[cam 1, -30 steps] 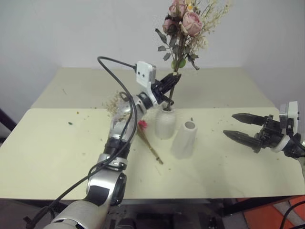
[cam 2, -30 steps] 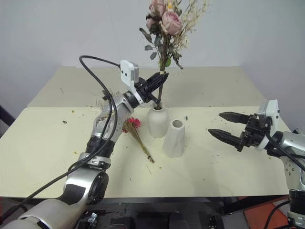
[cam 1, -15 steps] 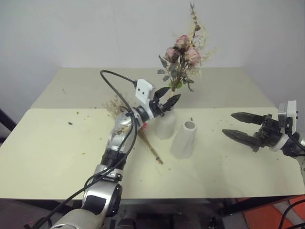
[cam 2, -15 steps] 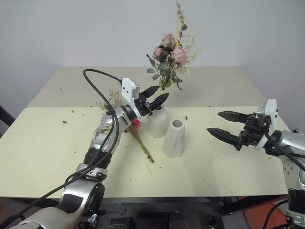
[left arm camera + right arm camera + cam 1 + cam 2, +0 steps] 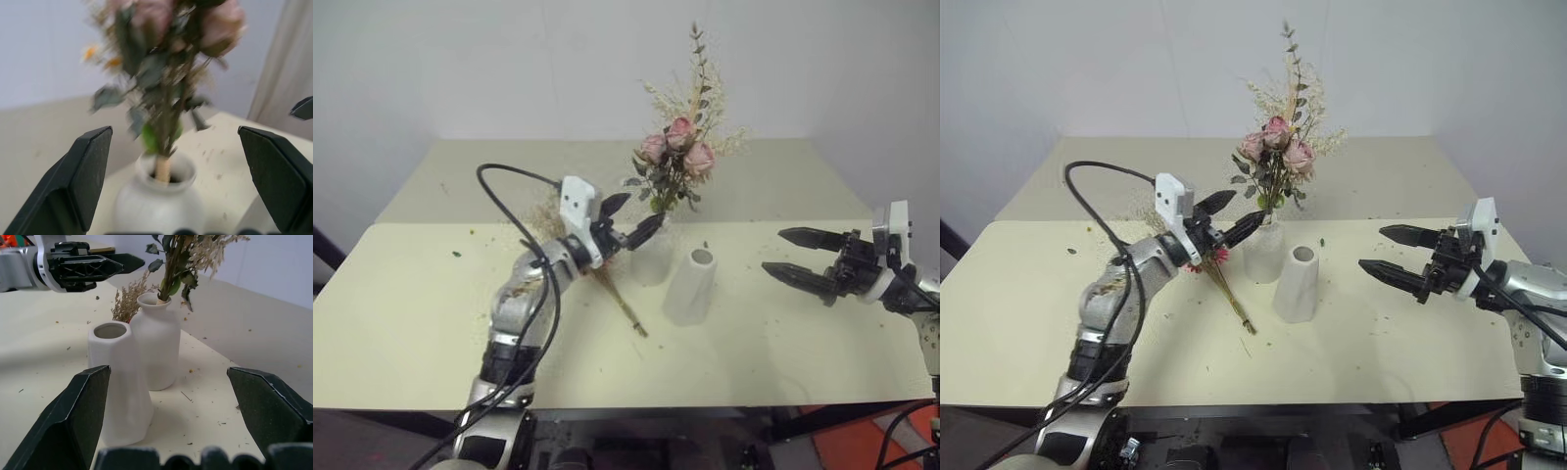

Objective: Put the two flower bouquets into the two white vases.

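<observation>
While the roses point(image 5: 677, 157) stand in the bottle vase point(image 5: 651, 257), left end effector point(image 5: 628, 219) gapes wide just beside it; right end effector point(image 5: 797, 258) wide, well apart.

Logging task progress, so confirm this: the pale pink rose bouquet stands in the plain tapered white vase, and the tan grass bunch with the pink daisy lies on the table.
Wrong vase. The pale pink rose bouquet stands in the rounded white bottle vase with the narrow neck; the plain tapered white vase beside it is empty, as the right wrist view shows. The tan grass bunch with the pink daisy does lie on the table.
</observation>
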